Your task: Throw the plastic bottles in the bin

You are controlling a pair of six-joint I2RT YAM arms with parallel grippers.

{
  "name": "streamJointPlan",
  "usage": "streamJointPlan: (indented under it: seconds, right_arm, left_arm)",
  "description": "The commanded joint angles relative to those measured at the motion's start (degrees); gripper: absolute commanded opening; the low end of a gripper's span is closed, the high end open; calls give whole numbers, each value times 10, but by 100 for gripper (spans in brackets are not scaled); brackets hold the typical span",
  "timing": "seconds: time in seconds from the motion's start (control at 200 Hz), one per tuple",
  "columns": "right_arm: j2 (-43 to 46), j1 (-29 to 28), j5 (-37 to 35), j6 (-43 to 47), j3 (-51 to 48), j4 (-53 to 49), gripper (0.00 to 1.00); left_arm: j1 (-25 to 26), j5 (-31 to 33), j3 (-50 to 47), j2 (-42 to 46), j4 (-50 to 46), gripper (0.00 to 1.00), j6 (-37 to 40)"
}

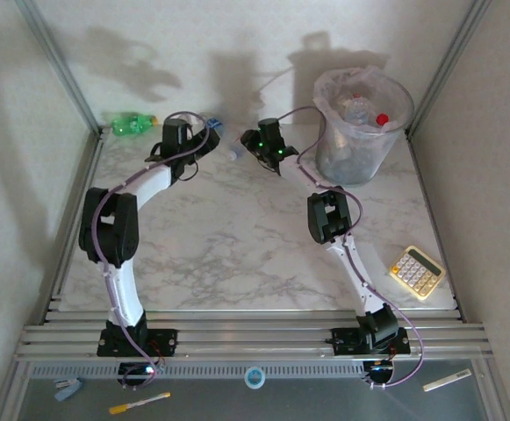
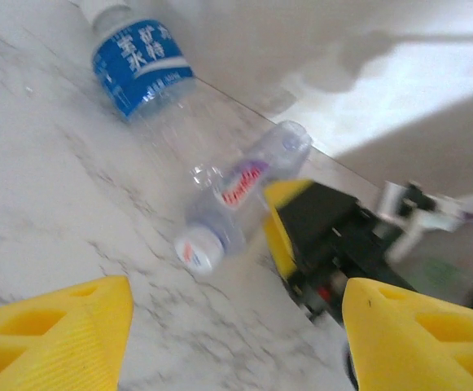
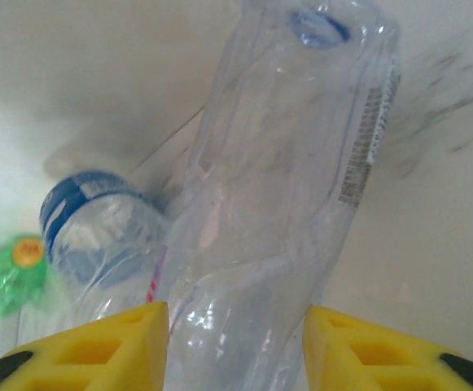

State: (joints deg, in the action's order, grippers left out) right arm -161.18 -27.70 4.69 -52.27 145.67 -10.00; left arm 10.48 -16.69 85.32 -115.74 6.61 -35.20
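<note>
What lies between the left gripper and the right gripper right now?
A clear bottle with a white cap, its body between the right gripper's fingers; the left wrist view shows it ahead of the open left gripper.

Glossy clear plastic bottle point(image 3: 277, 204); smooth marble-look table point(image 1: 237, 237).

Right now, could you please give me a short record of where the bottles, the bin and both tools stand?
left tool: open, holding nothing
right tool: shut on clear bottle lying on table
blue-label bottle: loose, at the far edge
green bottle: loose, far left corner
bin: far right, bottles already inside
calculator: near right edge
</note>
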Motion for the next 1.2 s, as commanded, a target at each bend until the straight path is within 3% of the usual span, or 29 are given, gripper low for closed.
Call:
streamJointPlan:
  seconds: [0.0,0.235,0.44,0.811,1.026,1.196]
  right_arm:
    - [29,-15,34,69,-41,-92,45]
    - [80,-29,34,134,-101,-167,47]
    - [61,-35,37,173,-38,-258,56]
    - [152,-30,48,153,-174,-169,79]
    - [167,-15,57,147,-180,-166,82]
    - [150,-3,78,121,-163,-149,84]
  left_arm:
    - [-2,10,61,-60,-48,68,37]
    - [-2,-3,79,-109,-47,67,39]
    - [6,-15,40,-103,-18,67,30]
    - [30,-29,51,-133,-19,60,34]
    - [40,-4,95,-169,-77,60,57]
    - [57,-12,90,-179,-75,54,63]
